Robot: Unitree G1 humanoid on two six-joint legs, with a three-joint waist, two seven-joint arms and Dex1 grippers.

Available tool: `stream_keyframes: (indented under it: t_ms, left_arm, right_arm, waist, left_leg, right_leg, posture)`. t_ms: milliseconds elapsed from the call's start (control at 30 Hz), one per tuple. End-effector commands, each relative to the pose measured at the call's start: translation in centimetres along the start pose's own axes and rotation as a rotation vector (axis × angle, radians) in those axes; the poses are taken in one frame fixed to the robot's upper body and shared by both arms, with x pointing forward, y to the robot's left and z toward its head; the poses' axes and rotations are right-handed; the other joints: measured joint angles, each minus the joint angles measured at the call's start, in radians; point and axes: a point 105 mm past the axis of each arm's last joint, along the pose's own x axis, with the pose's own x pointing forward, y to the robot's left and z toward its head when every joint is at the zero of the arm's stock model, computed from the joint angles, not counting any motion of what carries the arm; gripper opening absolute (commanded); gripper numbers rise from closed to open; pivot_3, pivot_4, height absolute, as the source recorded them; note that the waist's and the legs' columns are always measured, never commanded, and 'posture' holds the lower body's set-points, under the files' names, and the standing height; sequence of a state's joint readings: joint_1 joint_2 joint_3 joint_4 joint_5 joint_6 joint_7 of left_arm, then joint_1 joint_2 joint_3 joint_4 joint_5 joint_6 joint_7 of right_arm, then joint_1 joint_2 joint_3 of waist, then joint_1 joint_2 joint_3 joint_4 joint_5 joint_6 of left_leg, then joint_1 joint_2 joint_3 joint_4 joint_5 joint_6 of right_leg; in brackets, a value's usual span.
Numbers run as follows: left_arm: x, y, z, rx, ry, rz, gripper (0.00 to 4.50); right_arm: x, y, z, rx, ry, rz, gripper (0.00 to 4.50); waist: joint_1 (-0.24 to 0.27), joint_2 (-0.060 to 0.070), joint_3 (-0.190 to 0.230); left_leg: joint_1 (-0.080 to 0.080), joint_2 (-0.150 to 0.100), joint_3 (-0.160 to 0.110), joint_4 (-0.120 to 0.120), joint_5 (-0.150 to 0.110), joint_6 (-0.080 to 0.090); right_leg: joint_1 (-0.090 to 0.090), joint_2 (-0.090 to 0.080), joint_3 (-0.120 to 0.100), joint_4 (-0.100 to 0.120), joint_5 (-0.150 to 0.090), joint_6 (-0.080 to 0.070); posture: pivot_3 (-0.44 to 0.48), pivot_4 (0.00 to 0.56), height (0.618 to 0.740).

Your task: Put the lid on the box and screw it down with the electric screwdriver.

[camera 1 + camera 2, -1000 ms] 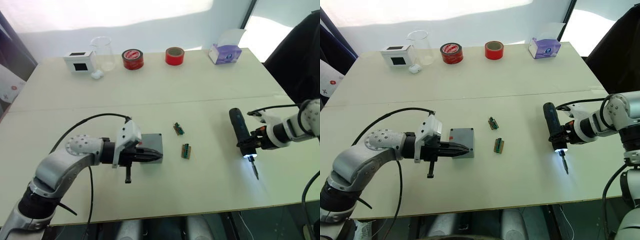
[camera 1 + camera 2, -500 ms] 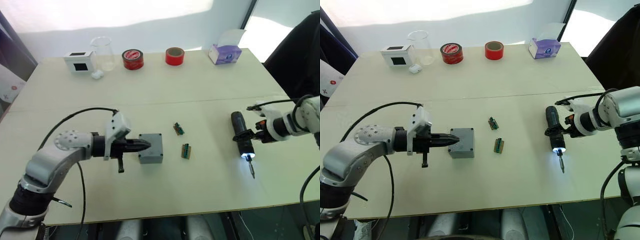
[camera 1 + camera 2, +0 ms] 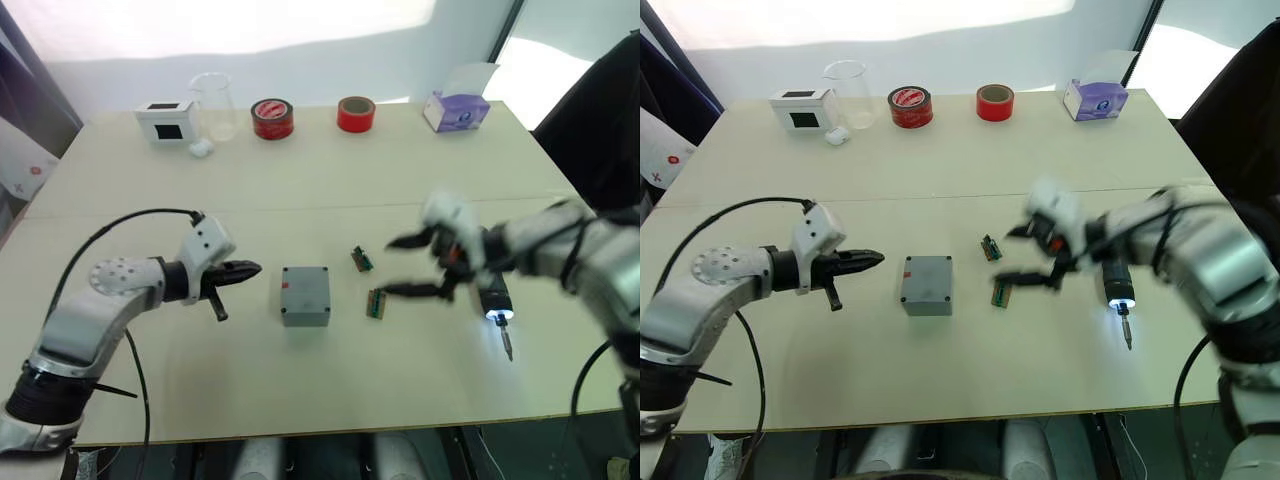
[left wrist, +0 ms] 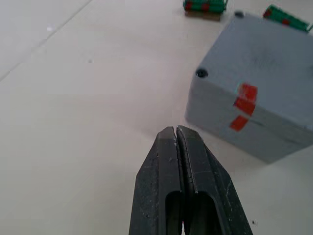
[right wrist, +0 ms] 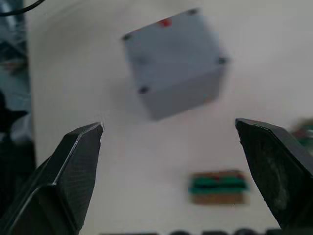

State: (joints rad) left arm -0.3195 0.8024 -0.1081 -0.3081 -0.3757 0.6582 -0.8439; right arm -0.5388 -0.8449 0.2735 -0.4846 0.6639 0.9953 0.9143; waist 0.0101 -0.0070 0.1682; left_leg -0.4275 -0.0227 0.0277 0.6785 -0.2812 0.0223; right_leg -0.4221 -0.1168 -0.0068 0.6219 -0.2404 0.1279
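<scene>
Head views: the box [image 3: 305, 295] sits mid-table with the lid [image 3: 927, 278] already seated on top, its corner screws showing. The left gripper [image 3: 247, 269], fingers together, hovers just left of it. The right gripper [image 3: 412, 266], fingers wide apart, hangs between two small green boards [image 3: 373, 302] and the screwdriver [image 3: 494, 297], which lies on the table with its tip light on. Judged step: lid placed, screwdriver just released; next the right gripper must move on to the box.

Left wrist view: closed fingers [image 4: 168, 169] point at the box's red-marked side; no writing is legible.

Right wrist view: spread fingers [image 5: 73, 161] frame the box.
</scene>
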Motion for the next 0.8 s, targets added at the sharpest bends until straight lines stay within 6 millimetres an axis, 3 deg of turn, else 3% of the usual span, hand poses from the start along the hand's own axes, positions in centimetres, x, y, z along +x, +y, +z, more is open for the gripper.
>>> stream_keyframes:
  t_ms: [33, 300, 600, 700, 800]
  left_arm:
    - [0.2, -0.3, 0.2, 0.055, 0.007, -0.004, 0.0]
    - [1.7, -1.1, 0.0, 0.049, -0.001, -0.019, 0.0]
    - [3.6, -0.7, 1.7, 0.041, -0.073, -0.062, 0.0]
    - [4.4, 0.3, 2.3, 0.061, -0.091, -0.044, 0.0]
    - [3.8, 1.5, 2.0, 0.059, -0.083, 0.004, 0.0]
  right_arm:
    - [0.6, -0.3, 0.8, -0.063, -0.021, -0.041, 4.49]
    - [2.7, -0.1, 0.5, 0.004, -0.015, -0.008, 4.49]
    - [3.5, 0.8, 1.2, 0.048, -0.045, 0.032, 4.49]
    - [3.6, 0.7, 1.8, 0.081, -0.068, 0.014, 4.49]
    - [2.8, 0.6, 1.8, 0.085, -0.058, -0.01, 4.49]
  waist:
    - [0.001, 0.0, 0.001]
    - [0.0, -0.002, 0.0]
    - [0.002, -0.002, 0.0]
    - [0.002, -0.002, 0.0]
    - [0.0, -0.002, 0.0]
  left_leg:
    - [0.0, 0.0, 0.0, 0.002, 0.0, 0.0]
    - [0.001, 0.0, -0.001, 0.005, 0.0, 0.001]
    - [0.001, 0.0, -0.001, 0.005, 0.0, 0.0]
    - [0.001, 0.0, -0.001, 0.005, 0.0, 0.0]
    - [0.001, -0.001, -0.001, 0.005, 0.0, 0.0]
  right_leg:
    - [0.0, 0.0, 0.0, 0.002, 0.0, 0.0]
    - [0.0, 0.0, 0.0, 0.007, 0.0, 0.0]
    - [0.0, 0.0, 0.0, 0.008, 0.0, 0.0]
    - [0.0, 0.0, 0.0, 0.008, 0.0, 0.0]
    - [0.0, 0.0, 0.0, 0.008, 0.0, 0.0]
  posture:
    - [0.0, 0.15, 0.74]
    - [0.0, 0.15, 0.74]
    - [0.0, 0.15, 0.74]
    - [0.0, 0.15, 0.74]
    - [0.0, 0.15, 0.74]
